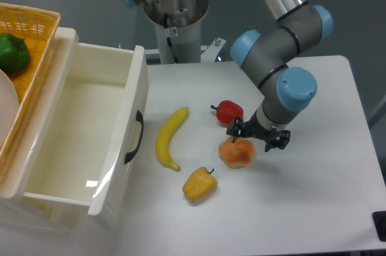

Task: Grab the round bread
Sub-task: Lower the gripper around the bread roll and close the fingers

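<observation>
The round bread (237, 153) is a small orange-tan lumpy bun lying on the white table (313, 195), just in front of the red pepper (229, 111). My gripper (257, 135) points down right over the bread's upper right side. Its black fingers (236, 129) are spread apart, one at the bread's upper left and one to its right. The jaws stand open with nothing held between them. The wrist hides the far edge of the bread.
A yellow bell pepper (199, 185) lies front left of the bread and a banana (169, 137) further left. An open white drawer (90, 135) stands at the left, with a wicker basket (36, 26) holding a green pepper (13, 52) behind it.
</observation>
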Tool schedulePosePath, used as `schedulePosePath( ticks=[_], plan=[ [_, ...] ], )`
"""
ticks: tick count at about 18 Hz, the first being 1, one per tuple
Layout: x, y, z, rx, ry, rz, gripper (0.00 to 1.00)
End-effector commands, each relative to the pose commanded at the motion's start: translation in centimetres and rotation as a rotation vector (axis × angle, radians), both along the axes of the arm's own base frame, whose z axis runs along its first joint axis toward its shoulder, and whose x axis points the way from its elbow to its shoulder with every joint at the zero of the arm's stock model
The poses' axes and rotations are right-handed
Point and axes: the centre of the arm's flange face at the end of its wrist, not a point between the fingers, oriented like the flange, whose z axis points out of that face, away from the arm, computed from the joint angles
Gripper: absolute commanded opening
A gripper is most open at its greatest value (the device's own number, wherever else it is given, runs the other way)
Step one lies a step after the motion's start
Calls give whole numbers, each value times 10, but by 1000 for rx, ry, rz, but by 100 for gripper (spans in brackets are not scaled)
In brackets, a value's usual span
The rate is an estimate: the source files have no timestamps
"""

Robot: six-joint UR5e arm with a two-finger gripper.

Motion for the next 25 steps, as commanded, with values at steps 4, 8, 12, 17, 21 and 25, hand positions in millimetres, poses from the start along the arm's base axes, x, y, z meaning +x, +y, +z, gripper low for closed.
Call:
schedulePosePath(
  ticks=[4, 8, 12, 17, 21, 25],
  plan=[
    [-1, 2, -2, 0, 0, -3, 100],
    [-3, 3, -20, -54, 28, -21, 100],
    [2, 5, -21, -58, 25, -23, 100],
    [4, 4, -25, -61, 20, -23, 100],
    [7, 8, -28, -71, 21, -34, 100],
    [7, 9, -30, -70, 23, -35, 100]
  ],
)
